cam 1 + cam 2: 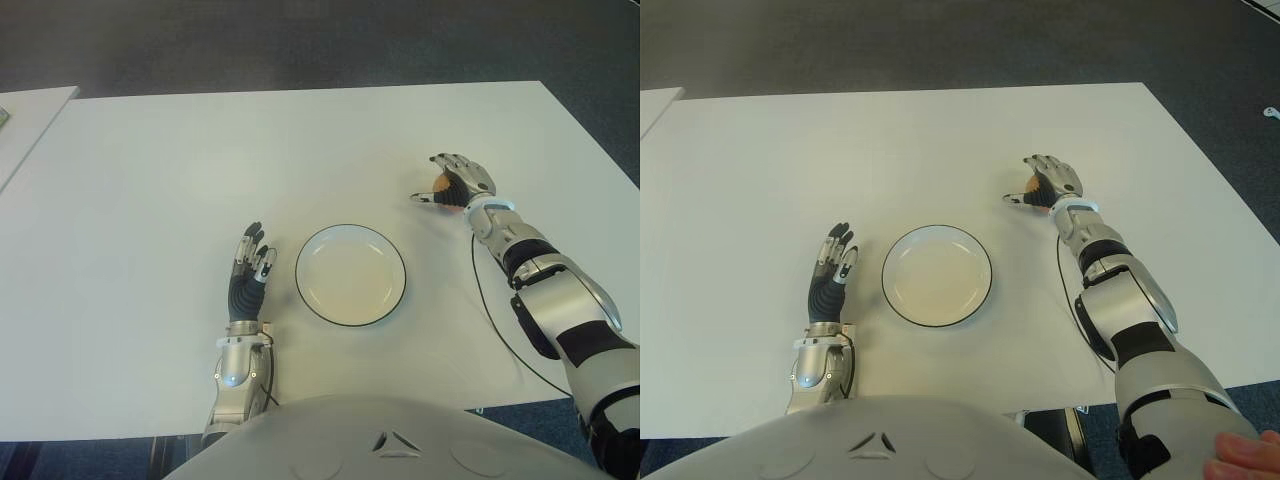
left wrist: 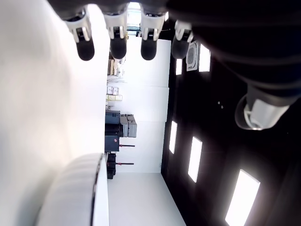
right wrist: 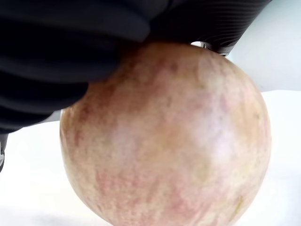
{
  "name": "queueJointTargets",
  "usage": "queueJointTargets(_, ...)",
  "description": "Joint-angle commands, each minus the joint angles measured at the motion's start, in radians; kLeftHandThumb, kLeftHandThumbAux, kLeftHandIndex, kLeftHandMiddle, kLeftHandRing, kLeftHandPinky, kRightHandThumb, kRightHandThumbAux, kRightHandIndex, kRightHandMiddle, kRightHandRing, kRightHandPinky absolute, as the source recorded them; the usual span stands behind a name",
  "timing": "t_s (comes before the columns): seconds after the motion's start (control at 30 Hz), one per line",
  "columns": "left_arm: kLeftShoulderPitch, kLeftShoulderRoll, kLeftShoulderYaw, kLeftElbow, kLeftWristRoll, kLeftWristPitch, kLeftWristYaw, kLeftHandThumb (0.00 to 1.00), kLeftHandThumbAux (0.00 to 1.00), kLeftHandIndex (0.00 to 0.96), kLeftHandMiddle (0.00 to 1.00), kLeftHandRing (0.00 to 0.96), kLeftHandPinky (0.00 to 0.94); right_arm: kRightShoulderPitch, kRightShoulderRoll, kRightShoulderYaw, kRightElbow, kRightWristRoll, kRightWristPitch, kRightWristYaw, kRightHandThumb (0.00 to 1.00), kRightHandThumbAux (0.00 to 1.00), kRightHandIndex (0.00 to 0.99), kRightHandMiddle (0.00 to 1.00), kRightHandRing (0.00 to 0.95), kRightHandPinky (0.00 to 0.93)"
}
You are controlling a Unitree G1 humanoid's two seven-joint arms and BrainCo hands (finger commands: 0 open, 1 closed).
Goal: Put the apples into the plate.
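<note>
An apple [image 3: 164, 136], pale yellow with pink-red streaks, is at the open right robot hand [image 1: 458, 183], not yet grasped, well in from the table's right edge and roughly midway between its far and near edges. In the right wrist view the black palm and fingers [image 3: 70, 42] are seen over the top of the fruit, which fills most of that view; the white table surface is seen close beneath it. In the eye views only a small orange-pink patch of the apple [image 1: 441, 184] is visible between the extended fingers and the thumb.

The plate [image 1: 398, 260], white with a thin dark rim, is set on the table [image 1: 200, 160] toward the near edge, about centred between left and right. Nothing is seen in it. It is placed apart from the apple, nearer the robot and to the left of the right robot hand.

The left robot hand [image 1: 249, 270] is shown just beside the plate, on its left side, near the table's near edge. Its fingers [image 2: 85, 47] are extended and close together, pointing toward the far edge, and nothing is held in them.

A second white surface [image 1: 30, 110] is partly visible beyond the table's far left corner.
</note>
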Motion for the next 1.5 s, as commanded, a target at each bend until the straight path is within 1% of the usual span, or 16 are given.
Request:
queueJointTargets(0.03,0.027,0.003,0.011,0.042,0.008,0.031,-0.01,0.006,0.439,0.0,0.0,0.0,0.0,0.049,0.015,0.005,0.03,0.001,0.03,0.031,0.304,0.357,0.0,0.0,0.0,0.032)
queueJointTargets(0.5,0.025,0.006,0.02,0.042,0.003,0.032,-0.012,0.01,0.444,0.0,0.0,0.0,0.0,0.048,0.006,0.021,0.031,-0.015,0.028,0.023,0.307,0.36,0.0,0.0,0.0,0.038)
queueJointTargets(0.8,0.025,0.0,0.029,0.042,-0.016,0.034,-0.031,0.008,0.453,0.0,0.0,0.0,0.0,0.048,-0.007,0.043,0.033,-0.03,0.027,0.02,0.322,0.38,0.0,0.0,0.0,0.038)
queueJointTargets(1.03,0.025,-0.008,0.035,0.044,-0.026,0.028,-0.041,0.007,0.447,0.0,0.0,0.0,0.0,0.054,-0.007,0.051,0.038,-0.038,0.032,0.021,0.341,0.399,0.0,0.0,0.0,0.046)
queueJointTargets(1.13,0.023,-0.006,0.037,0.05,-0.007,0.016,-0.031,0.008,0.444,0.0,0.0,0.0,0.0,0.057,-0.007,0.059,0.038,-0.042,0.03,0.015,0.361,0.41,0.0,0.0,0.0,0.071)
queueJointTargets(1.33,0.022,-0.003,0.042,0.058,0.013,0.007,-0.024,0.011,0.445,0.0,0.0,0.0,0.0,0.065,-0.004,0.067,0.038,-0.045,0.032,0.001,0.41,0.426,0.0,0.032,0.046,0.129)
queueJointTargets(1.4,0.021,-0.003,0.043,0.061,0.016,0.002,-0.024,0.012,0.45,0.0,0.0,0.0,0.0,0.069,0.001,0.071,0.04,-0.046,0.036,-0.006,0.426,0.432,0.021,0.059,0.07,0.147)
queueJointTargets(1.47,0.021,-0.004,0.044,0.064,0.019,-0.004,-0.024,0.013,0.46,0.0,0.0,0.0,0.0,0.072,0.006,0.076,0.041,-0.048,0.041,-0.013,0.481,0.46,0.167,0.154,0.153,0.215)
queueJointTargets(1.5,0.021,-0.005,0.045,0.065,0.02,-0.006,-0.025,0.013,0.462,0.0,0.0,0.0,0.0,0.073,0.007,0.078,0.042,-0.049,0.043,-0.015,0.493,0.465,0.196,0.174,0.17,0.231)
